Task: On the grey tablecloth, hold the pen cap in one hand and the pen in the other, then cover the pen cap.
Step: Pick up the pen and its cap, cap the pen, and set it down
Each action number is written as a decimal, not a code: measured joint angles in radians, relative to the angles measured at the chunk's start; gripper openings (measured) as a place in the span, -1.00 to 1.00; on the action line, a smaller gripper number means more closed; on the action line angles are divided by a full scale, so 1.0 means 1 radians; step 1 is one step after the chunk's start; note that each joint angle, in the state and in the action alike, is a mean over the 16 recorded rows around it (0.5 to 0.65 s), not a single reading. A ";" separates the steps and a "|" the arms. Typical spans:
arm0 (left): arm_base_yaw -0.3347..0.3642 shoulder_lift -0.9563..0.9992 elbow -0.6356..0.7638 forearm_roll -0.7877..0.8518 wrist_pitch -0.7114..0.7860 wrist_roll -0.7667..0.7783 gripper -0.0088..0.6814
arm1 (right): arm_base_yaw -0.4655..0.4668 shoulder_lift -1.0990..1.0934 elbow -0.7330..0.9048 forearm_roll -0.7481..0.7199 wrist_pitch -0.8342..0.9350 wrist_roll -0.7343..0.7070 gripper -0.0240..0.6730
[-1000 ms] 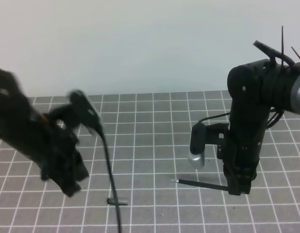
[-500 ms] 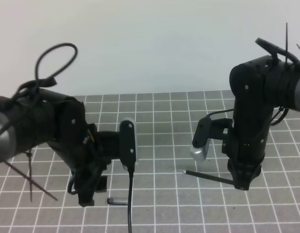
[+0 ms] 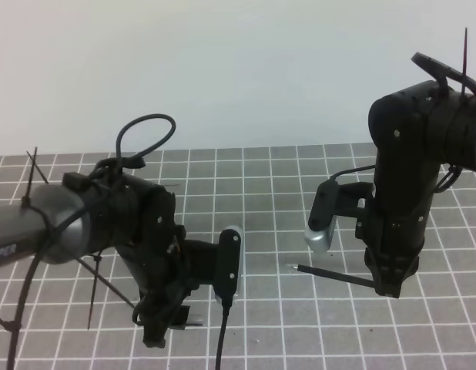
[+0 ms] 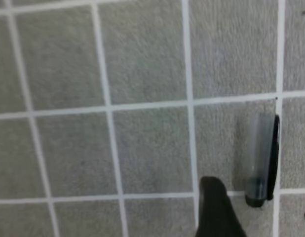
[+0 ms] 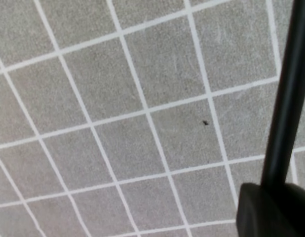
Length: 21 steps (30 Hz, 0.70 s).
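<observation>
One pen [image 3: 334, 276] | right jaws clamp it | one pen cap [image 4: 262, 159] | left jaws spread, empty

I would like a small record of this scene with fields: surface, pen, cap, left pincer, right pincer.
surface: grey tablecloth with a grid of thin white lines
pen: black pen, held off the cloth by its rear end, tip pointing toward the left arm
cap: pen cap lies flat on the cloth, not gripped
left pincer: left pincer low over the cap, open; one finger beside the cap
right pincer: right pincer shut on the pen
</observation>
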 joint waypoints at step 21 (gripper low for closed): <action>-0.004 0.086 -0.003 0.033 0.007 0.004 -0.57 | 0.000 -0.002 0.000 0.002 0.000 0.053 -0.74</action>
